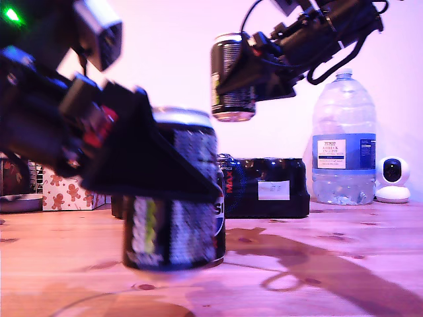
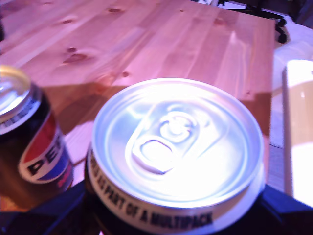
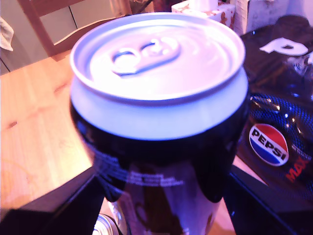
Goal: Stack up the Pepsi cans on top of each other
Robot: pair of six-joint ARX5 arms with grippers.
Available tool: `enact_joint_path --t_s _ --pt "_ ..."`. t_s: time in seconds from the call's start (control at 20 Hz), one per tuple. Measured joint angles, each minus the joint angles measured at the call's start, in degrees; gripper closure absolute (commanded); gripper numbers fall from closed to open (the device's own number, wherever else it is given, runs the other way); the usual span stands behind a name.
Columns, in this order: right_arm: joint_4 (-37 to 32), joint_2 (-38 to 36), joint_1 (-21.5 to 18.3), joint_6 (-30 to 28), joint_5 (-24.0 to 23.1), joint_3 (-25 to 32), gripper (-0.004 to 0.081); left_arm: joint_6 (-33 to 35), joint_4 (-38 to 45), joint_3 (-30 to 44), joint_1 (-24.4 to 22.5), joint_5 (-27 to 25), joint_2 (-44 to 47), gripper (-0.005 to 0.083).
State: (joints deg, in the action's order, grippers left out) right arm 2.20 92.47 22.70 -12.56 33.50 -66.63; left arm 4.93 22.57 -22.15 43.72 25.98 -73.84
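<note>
Pepsi cans, exterior view: lower can (image 1: 175, 218) is upright, at or just above the surface (image 1: 330, 264), clamped in my first hand (image 1: 173, 173). The raised can (image 1: 232, 78) is upright, higher and toward the view's right, clamped in my second hand (image 1: 246, 79). First wrist view: a third can (image 2: 34, 147) stands just beside the held one. Second wrist view: a can rim (image 3: 105, 226) shows below the raised can.

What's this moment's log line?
my first gripper: shut on black silver-rimmed Pepsi can, low at wooden table | my second gripper: shut on second black Pepsi can, raised | stack: not started
</note>
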Motion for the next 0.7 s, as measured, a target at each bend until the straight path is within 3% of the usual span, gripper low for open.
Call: enact_joint_path --t_s 0.25,0.7 --pt "0.09 0.00 -0.11 0.61 -0.02 0.00 0.0311 0.20 -0.33 0.00 -0.81 -0.04 0.00 0.0419" --pt "1.81 0.00 1.29 -6.99 0.20 0.00 0.0308 0.20 -0.33 0.00 -3.91 -0.07 0.00 0.0419"
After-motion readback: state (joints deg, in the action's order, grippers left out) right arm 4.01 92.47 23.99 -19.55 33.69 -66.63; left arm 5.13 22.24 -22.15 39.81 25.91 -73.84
